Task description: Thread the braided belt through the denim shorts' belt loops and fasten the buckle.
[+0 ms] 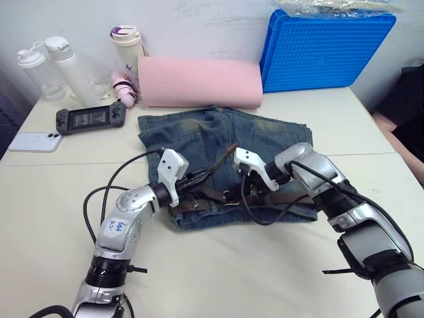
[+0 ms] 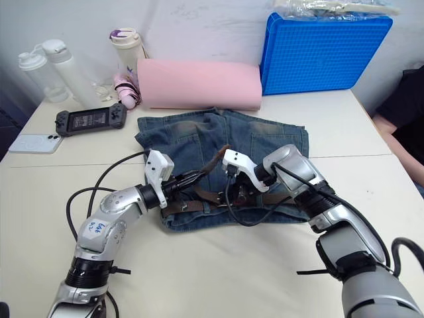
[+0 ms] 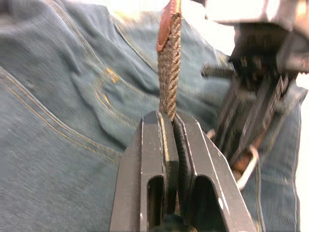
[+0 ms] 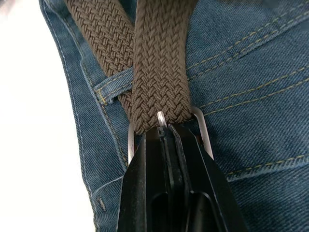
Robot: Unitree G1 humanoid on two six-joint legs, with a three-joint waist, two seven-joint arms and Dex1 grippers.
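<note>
- Desk (image 1: 278, 265): a white surface that carries all items listed below.
- Blue tray (image 1: 324, 50): stands on edge against the wall at the far right of the desk.
- Pink roll (image 1: 199, 83): lies along the far edge of the desk, just beyond the shorts.
- Denim shorts (image 1: 199, 136): spread flat at the desk centre, with the waistband on the near side, toward the robot.
- Braided belt (image 1: 212, 193): runs along the waistband. In the right wrist view, one run passes under a belt loop (image 4: 112, 86) and a second run lies over it. The tapered tip (image 1: 230, 150) rises free above the denim.
- Left hand (image 1: 197, 177): closed on the braided belt a short way below its tip. In the left wrist view the strap stands upright out of the clamped fingers (image 3: 154, 159).
- Right hand (image 1: 244, 191): pressed down at the waistband middle, its fingers closed on the buckle (image 4: 200, 128). The silver prong shows at the fingertips where the strap enters the frame.
- Far left of the desk: a handheld game console (image 1: 90, 118), a white phone (image 1: 34, 141), two clear bottles (image 1: 50, 66) and a white tumbler (image 1: 127, 45).
</note>
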